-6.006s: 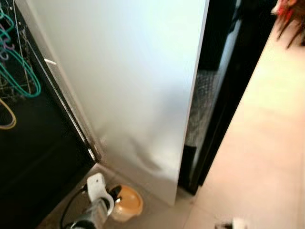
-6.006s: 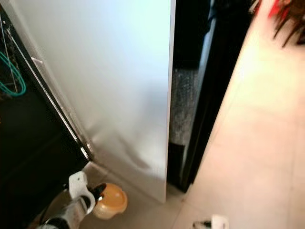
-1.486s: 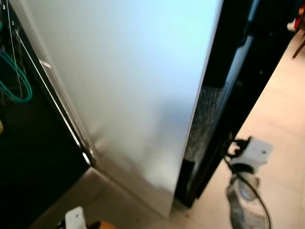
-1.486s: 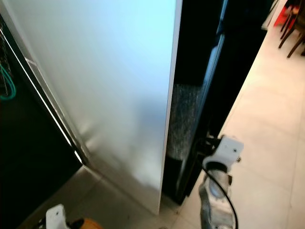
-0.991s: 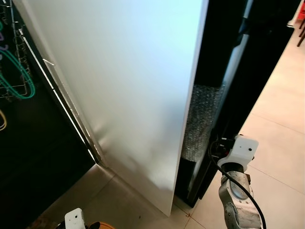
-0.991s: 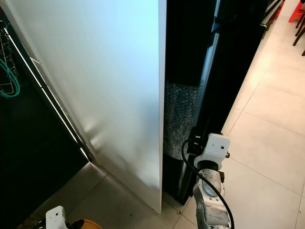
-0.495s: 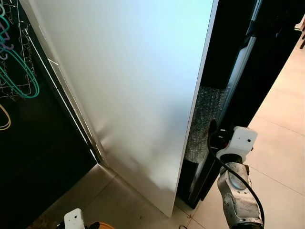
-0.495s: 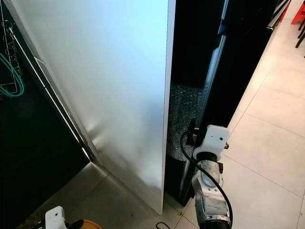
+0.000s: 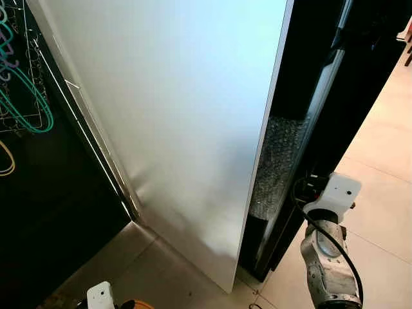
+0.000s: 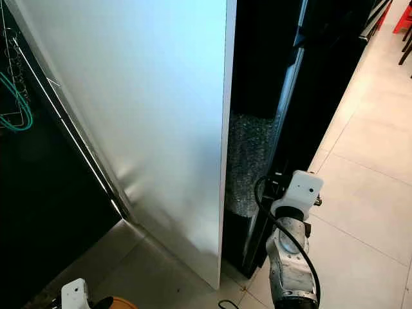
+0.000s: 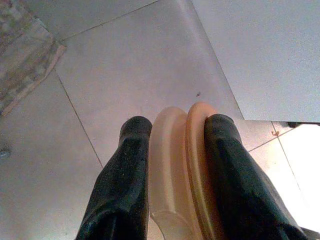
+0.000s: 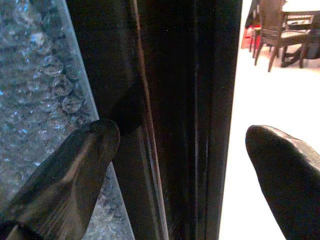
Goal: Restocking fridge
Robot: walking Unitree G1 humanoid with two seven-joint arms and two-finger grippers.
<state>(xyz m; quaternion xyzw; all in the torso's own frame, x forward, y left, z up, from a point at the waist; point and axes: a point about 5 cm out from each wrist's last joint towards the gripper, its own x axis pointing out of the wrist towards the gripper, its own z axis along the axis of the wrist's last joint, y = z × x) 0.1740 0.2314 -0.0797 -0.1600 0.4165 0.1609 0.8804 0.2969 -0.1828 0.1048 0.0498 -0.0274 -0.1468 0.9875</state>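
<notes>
Item: tall fridge, its pale silver side panel (image 9: 187, 122) facing the robot, standing on a light tiled floor (image 10: 367, 187). To the right of the panel is a dark door (image 10: 322, 84) with its black edge (image 12: 190, 110) turned toward the robot; a strip of bubble wrap (image 10: 248, 161) fills the gap between panel and door. Right hand (image 12: 185, 150): raised at that edge, fingers spread wide apart and empty, one on the bubble-wrap side and one on the open-room side, so that they straddle the edge; probably placed so as to catch the door and swing it, though no contact is seen. Left hand (image 11: 172, 170): hanging low over the floor tiles, fingers closed on a pale orange container (image 11: 182, 165), pinched across its stacked rims; presumably the item to be stocked, kept down and clear while the other arm deals with the door. Surroundings: teal hangers (image 9: 26, 96) on a wire rack in the dark space left of the fridge; dark wooden chairs (image 12: 280, 30) in the room beyond. Stage, as judged: door not yet opened, stocking not begun.
</notes>
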